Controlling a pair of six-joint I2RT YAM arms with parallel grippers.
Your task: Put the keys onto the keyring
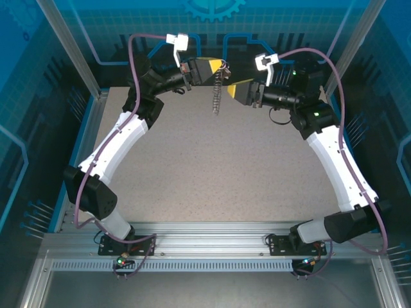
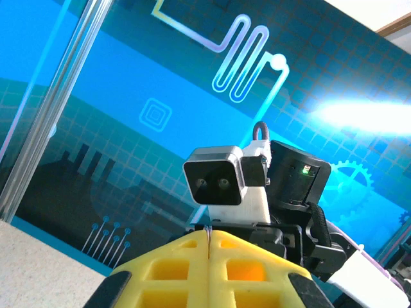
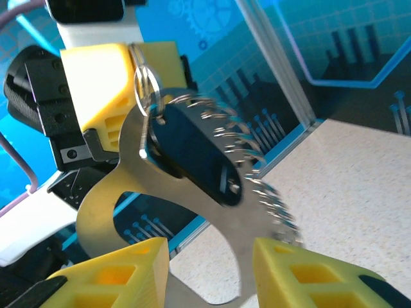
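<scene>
The keys [image 3: 192,151], a black head with a small metal bit, lie against the face of the keyring [image 3: 125,176], whose flat grey loop is held in the air over the far middle of the table [image 1: 212,173], between the two grippers. A fringe of silvery chain links [image 3: 257,173] runs down one side of the loop; from above it shows as a thin strand dangling towards the tabletop [image 1: 218,96]. The left gripper [image 3: 133,54] has its yellow fingers pressed together on the keyring's top end, where a small silvery ring runs up into the seam between them; its own wrist camera shows the two fingers meeting with no gap [image 2: 209,247]. The right gripper [image 3: 212,269] faces it from the other side, its fingers standing apart and empty, still short of the loop
</scene>
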